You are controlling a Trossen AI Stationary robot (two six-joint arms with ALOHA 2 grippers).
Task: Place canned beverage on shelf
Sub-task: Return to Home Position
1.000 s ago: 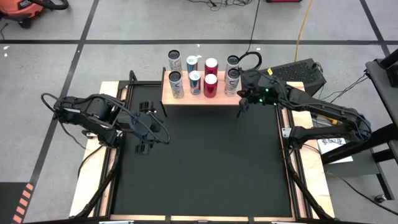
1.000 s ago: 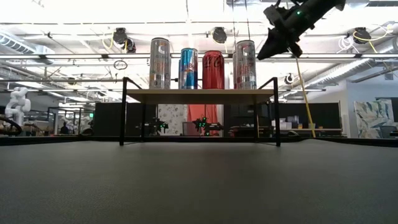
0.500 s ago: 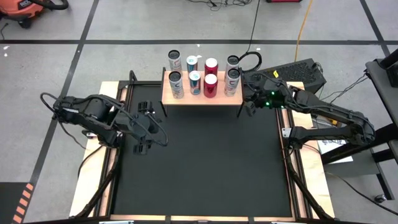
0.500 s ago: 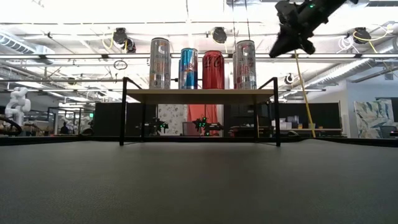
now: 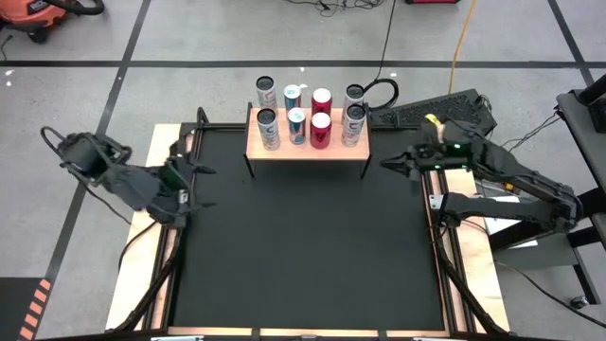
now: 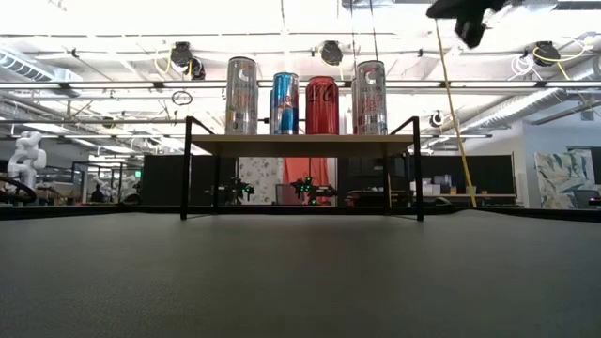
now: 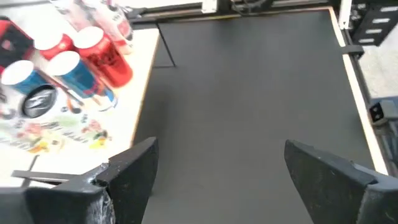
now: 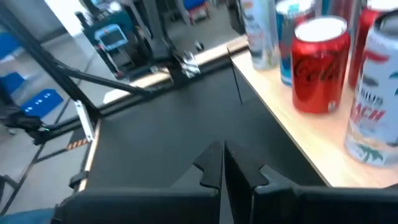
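Along the black mat's [image 5: 303, 246] far edge stands the shelf [image 5: 305, 152], carrying soda cans [image 5: 320, 130] in two rows; the low camera hides the back row. Right gripper [image 5: 390, 165], fingers pressed together and empty, hovers off the shelf's right end, half cropped from low. Left gripper [image 7: 221, 149], spread wide and empty, sits at the mat's left edge.

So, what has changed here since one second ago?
Both arms pulled back. The right gripper, shut, rose away from the shelf's right end, back toward the right side. The left gripper, open, withdrew from over the black mat to its left edge. The cans and shelf did not move.
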